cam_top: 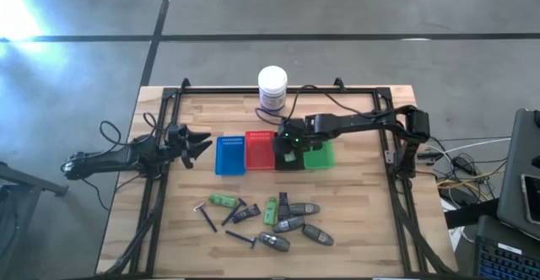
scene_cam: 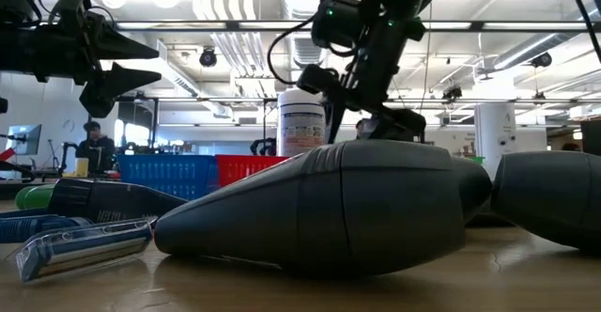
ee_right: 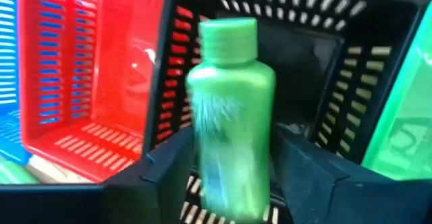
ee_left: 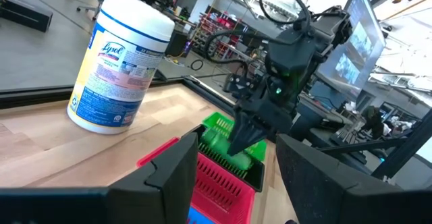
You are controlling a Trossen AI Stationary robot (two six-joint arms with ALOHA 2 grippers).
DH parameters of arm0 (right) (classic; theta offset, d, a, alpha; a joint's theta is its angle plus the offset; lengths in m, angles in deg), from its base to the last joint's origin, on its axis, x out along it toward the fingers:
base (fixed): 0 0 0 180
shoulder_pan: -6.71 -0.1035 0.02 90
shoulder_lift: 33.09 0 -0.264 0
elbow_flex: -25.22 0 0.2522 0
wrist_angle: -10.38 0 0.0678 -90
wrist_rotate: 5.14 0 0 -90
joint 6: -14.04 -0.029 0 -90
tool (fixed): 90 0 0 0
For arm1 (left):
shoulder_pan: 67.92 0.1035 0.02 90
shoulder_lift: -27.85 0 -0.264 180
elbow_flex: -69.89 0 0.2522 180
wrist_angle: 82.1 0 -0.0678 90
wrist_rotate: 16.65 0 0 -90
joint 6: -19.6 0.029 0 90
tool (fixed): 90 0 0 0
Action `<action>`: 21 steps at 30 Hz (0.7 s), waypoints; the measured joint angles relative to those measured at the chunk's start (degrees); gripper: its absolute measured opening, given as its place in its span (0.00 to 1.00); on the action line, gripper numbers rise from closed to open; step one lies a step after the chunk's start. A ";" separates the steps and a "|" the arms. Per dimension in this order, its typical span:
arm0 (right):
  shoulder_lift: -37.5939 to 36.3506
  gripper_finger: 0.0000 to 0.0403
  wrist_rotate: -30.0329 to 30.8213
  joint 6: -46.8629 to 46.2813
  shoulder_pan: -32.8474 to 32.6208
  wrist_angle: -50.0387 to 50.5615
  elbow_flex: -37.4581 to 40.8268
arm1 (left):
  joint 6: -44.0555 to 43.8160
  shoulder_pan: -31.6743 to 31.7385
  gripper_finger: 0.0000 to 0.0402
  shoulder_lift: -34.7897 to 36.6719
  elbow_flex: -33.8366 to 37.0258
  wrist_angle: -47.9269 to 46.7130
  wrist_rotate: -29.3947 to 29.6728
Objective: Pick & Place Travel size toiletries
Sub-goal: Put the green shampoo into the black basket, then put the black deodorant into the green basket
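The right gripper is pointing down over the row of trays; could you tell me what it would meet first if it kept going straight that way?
Most likely the black tray. The right gripper points into it, with a green bottle between its fingers, so the bottle would probably reach the tray's floor first. Depth is hard to judge.

The only wording that can be read stands on the tall white cylindrical plastic jar [ee_left: 120,62] at the upper left of the left wrist view. Its blue-and-white label carries the brand name "Lysol" in slanted script near the top of the label. Below that, the smaller lines of print and a round emblem low on the label are too fine to make out. The same jar shows at the top centre of the high view [cam_top: 272,88] and behind the baskets in the low view [scene_cam: 300,122], where its label cannot be read.
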 joint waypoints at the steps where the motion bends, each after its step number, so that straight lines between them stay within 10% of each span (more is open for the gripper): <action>1: -0.02 0.51 0.34 0.34 0.00 0.01 -0.30 | 0.00 0.00 0.51 0.00 0.01 0.00 0.00; 10: -1.51 0.70 1.20 4.28 -2.14 3.83 -4.14 | 0.00 0.00 0.51 -0.02 0.00 0.04 0.03; 21: -1.68 0.79 0.40 27.86 -20.94 16.79 -7.74 | 0.00 0.00 0.51 -0.07 0.02 0.04 0.02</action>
